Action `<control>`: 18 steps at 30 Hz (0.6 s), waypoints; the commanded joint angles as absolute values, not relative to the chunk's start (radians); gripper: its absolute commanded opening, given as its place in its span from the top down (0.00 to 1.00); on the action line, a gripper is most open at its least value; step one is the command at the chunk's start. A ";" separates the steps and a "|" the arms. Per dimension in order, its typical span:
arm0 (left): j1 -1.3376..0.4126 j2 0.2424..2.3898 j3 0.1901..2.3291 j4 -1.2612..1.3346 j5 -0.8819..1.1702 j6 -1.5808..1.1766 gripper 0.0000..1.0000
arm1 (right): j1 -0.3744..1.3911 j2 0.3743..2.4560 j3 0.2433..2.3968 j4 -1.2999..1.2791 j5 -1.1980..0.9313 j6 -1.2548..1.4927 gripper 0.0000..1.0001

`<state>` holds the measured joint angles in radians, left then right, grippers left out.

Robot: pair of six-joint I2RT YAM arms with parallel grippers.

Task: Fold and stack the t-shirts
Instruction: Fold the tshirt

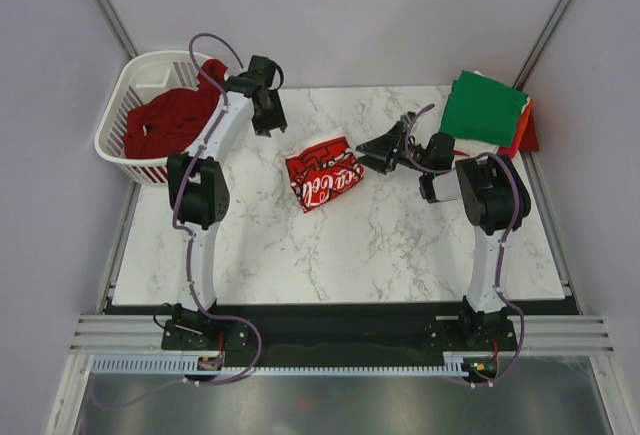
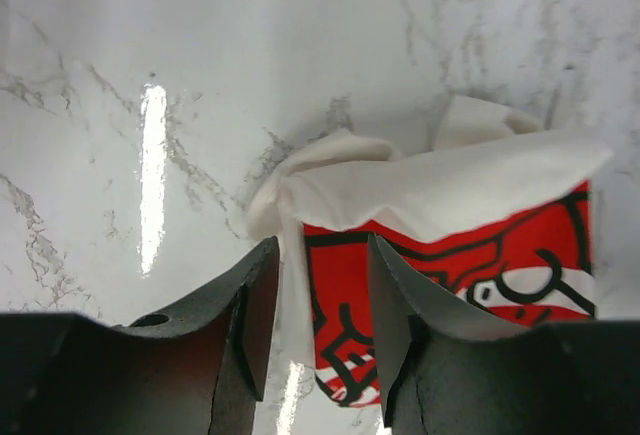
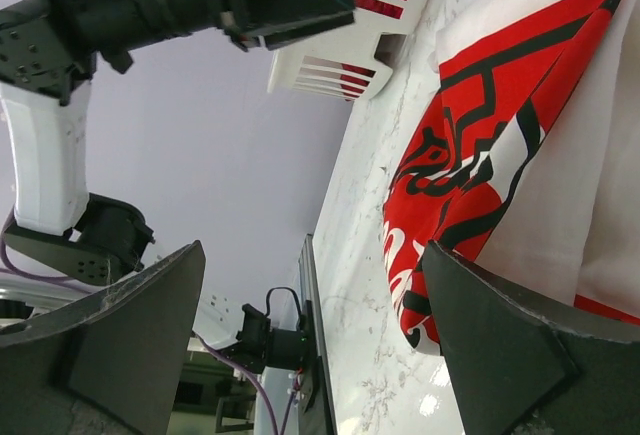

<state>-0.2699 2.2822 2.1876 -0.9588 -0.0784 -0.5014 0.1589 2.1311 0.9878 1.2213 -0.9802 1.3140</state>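
The Coca-Cola t-shirt (image 1: 324,174) lies crumpled mid-table, so I judge you are at the spreading-out step. Your right gripper (image 1: 372,153) gapes wide just beside it; the left gripper (image 2: 320,255) hangs narrowly parted and empty. Next, grasp the t-shirt and spread it flat for folding.

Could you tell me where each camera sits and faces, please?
Top external: above and behind, looking down on the white marble table; left arm and right arm show.
Left wrist: on the left hand, facing down at the white t-shirt with red Coca-Cola print; its fingers show.
Right wrist: on the right hand, looking low across the table; its fingers and left arm show.
All share that t-shirt.
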 commanded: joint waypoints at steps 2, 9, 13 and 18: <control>-0.330 2.197 2.272 -0.876 0.035 -0.440 0.53 | 0.155 2.146 0.988 1.296 -1.000 1.316 0.02; -0.388 2.341 2.394 -0.825 0.276 -0.420 0.53 | 0.088 2.166 1.014 1.264 -0.986 1.316 0.02; -0.396 2.413 2.407 -0.789 0.317 -0.437 0.53 | 0.077 2.183 1.045 1.233 -0.979 1.313 0.02; -0.397 2.490 2.410 -0.721 0.363 -0.451 0.53 | 0.084 2.189 1.052 1.157 -0.976 1.257 0.02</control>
